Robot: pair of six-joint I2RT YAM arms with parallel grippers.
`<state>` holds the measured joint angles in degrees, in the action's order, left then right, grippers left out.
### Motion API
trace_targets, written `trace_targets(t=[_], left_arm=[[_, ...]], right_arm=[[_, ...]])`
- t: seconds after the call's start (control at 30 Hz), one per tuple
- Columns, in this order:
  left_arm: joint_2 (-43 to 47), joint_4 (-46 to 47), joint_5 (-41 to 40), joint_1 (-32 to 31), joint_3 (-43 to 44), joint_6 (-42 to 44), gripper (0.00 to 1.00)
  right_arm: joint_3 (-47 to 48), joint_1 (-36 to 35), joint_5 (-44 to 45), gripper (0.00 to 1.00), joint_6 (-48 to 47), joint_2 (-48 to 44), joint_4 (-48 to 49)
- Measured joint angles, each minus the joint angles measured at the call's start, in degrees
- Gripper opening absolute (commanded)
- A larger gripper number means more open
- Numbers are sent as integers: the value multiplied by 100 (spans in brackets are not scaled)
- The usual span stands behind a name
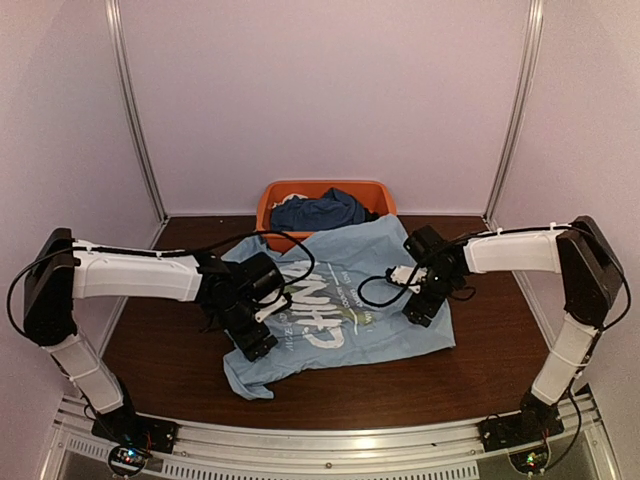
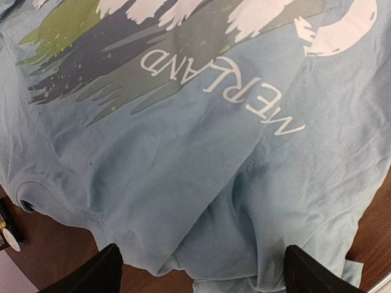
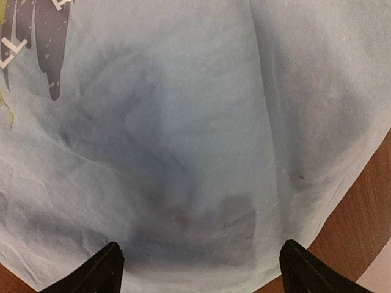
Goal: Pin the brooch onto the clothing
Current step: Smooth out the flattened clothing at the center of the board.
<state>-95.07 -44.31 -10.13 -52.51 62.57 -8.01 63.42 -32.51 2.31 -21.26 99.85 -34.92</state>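
Brown table (image 1: 170, 365) is carrying the shirt (image 1: 345, 335) at frame centre. Left gripper (image 1: 252, 340) is hovering over its lower-left hem, right gripper (image 1: 420, 308) over its right edge, both jaws gaping wide, empty.

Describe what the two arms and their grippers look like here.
The left arm and right arm match: white tube-like links, bulky black joint housings and black bases. Loose black cables loop near each wrist. The left gripper and right gripper are black, with wedge-shaped fingertips. No markings are visible.
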Motion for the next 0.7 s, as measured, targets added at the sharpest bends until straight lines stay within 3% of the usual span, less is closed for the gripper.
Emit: trace_targets(t=[0.7], left_arm=[[-170,-319,-782,195,-269,-629,98]], right_arm=[[20,98,125,85,264,302,2]])
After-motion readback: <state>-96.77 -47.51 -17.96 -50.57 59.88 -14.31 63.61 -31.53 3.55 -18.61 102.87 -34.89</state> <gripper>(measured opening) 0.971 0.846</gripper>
